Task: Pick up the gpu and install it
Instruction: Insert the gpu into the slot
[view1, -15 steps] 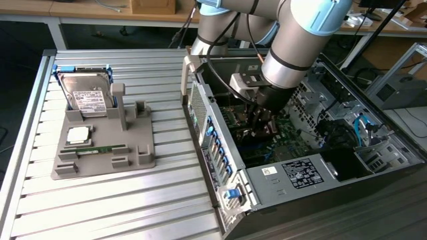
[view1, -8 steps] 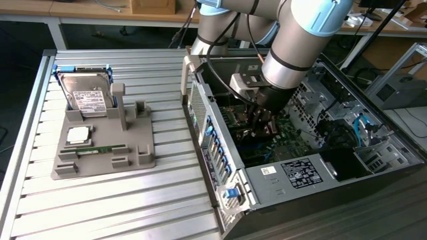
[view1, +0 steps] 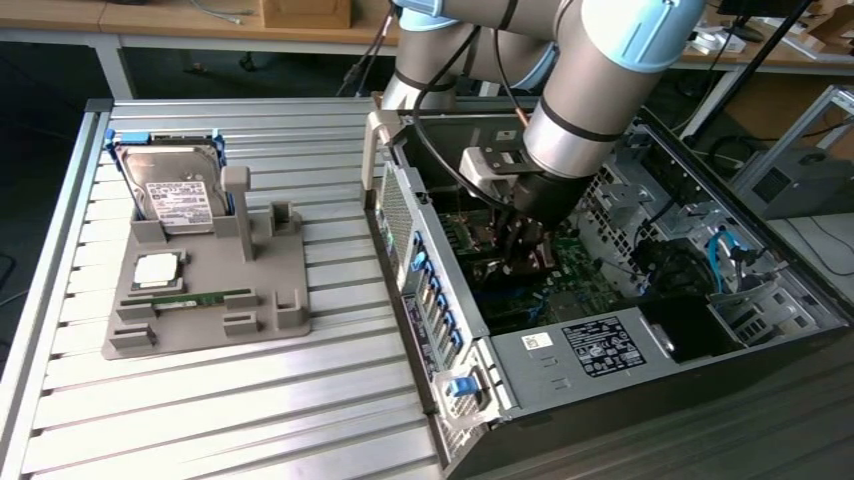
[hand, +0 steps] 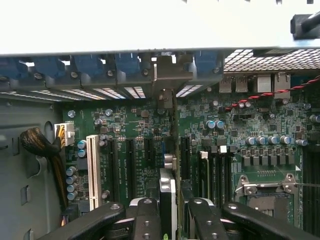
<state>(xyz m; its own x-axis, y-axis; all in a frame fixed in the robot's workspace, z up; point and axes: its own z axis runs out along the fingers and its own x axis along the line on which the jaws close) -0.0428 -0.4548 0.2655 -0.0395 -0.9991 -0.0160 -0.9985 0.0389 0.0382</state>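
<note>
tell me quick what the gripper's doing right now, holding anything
Gripper: jaws shut on the gpu, held edge-on over the motherboard slots inside the computer case.

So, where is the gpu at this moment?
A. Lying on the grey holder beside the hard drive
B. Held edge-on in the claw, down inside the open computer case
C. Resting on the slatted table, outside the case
B: the claw grips the gpu on edge above the motherboard slots inside the computer case.

No legible text on labels
</note>
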